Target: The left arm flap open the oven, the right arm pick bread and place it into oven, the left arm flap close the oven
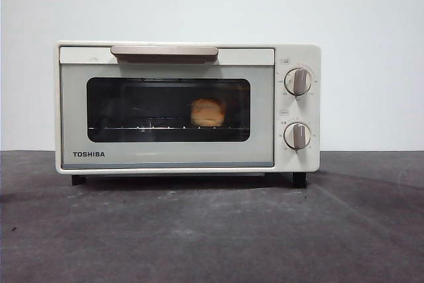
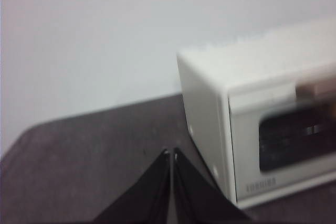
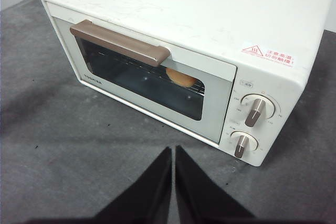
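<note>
We note the oven (image 1: 179,107) standing on the dark table (image 1: 212,230), door shut, its long axis running across the front view. The bread (image 1: 208,113) sits inside on the wire rack (image 1: 146,127), right of centre, end-on to the window. Left gripper (image 2: 171,153) and right gripper (image 3: 173,149) are both closed on nothing, clear of the oven.

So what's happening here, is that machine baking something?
Nothing is being handled right now. The oven sits on the table with its door shut, and the bread lies inside on the wire rack, visible through the dark window. Both arms are pulled back from it: the left gripper is off to the oven's side, the right gripper in front of it, each with jaws closed and empty. The loading job looks finished.
</note>
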